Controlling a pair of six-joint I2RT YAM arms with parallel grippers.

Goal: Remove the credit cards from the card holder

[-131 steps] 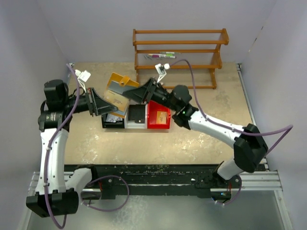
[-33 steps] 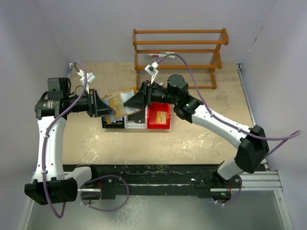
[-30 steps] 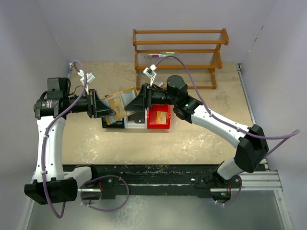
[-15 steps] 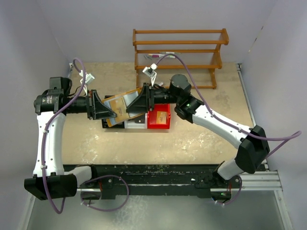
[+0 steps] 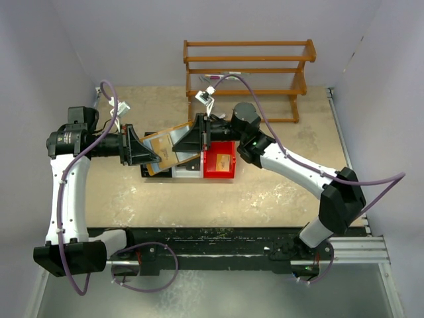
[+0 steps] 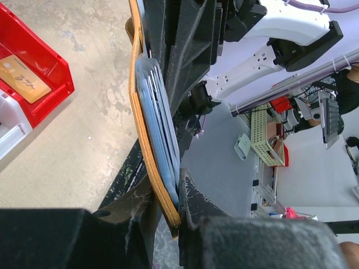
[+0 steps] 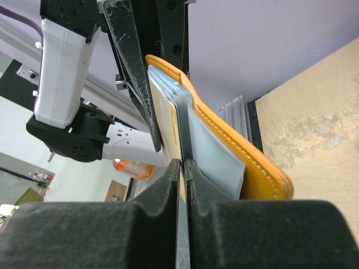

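The card holder is tan-orange outside with pale stitching along its edge and pale blue-grey inside. The credit cards show a cream-yellow face and whitish-grey edges. The three bins are red, white and black, the table is beige with darker mottling, and the wooden rack is orange-brown.

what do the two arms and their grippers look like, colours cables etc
Both match. The left arm and right arm have white link shells with black joint housings and black bases. A purple cable runs along each, with a small white connector near the wrist. The left gripper and right gripper are black; their fingers are wedge-shaped, matte and rough-textured.
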